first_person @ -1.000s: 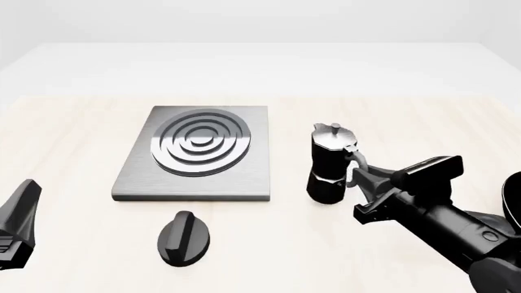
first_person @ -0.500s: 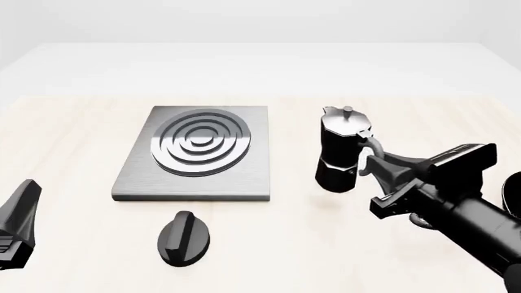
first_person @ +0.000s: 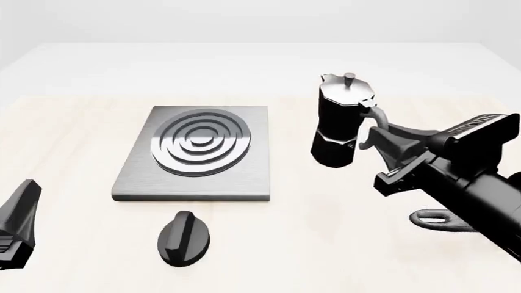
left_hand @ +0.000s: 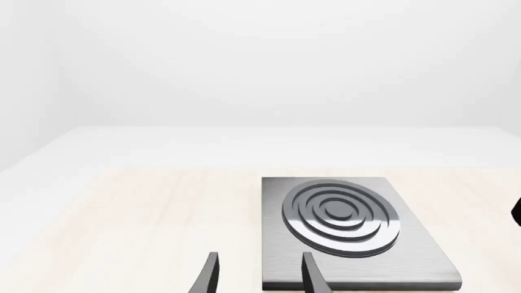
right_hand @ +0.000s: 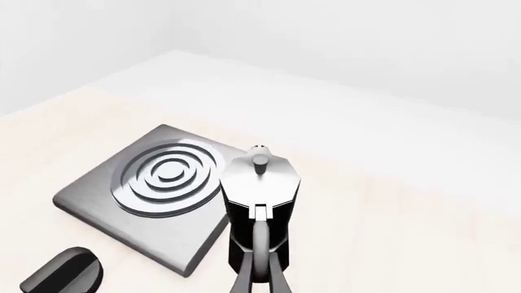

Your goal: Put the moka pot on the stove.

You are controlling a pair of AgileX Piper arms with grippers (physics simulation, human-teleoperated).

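Note:
The moka pot (first_person: 342,122) is black with a silver lid and black knob. It hangs above the table, just right of the stove (first_person: 195,186), a flat grey slab with a ring burner. My right gripper (first_person: 376,139) is shut on the pot's curved handle. In the right wrist view the pot (right_hand: 258,189) stands straight ahead of the gripper (right_hand: 258,274), with the stove (right_hand: 187,244) beside it. My left gripper (first_person: 18,223) rests at the near left, open and empty. In the left wrist view it (left_hand: 258,278) sits to the left of the stove.
A black oval knob (first_person: 184,238) lies on the table in front of the stove and shows in the right wrist view (right_hand: 65,278). A pan's long handle (first_person: 435,218) lies on the table under my right arm.
My right gripper has lifted the moka pot off the table, raising it and carrying it a little farther away. The left arm has not moved.

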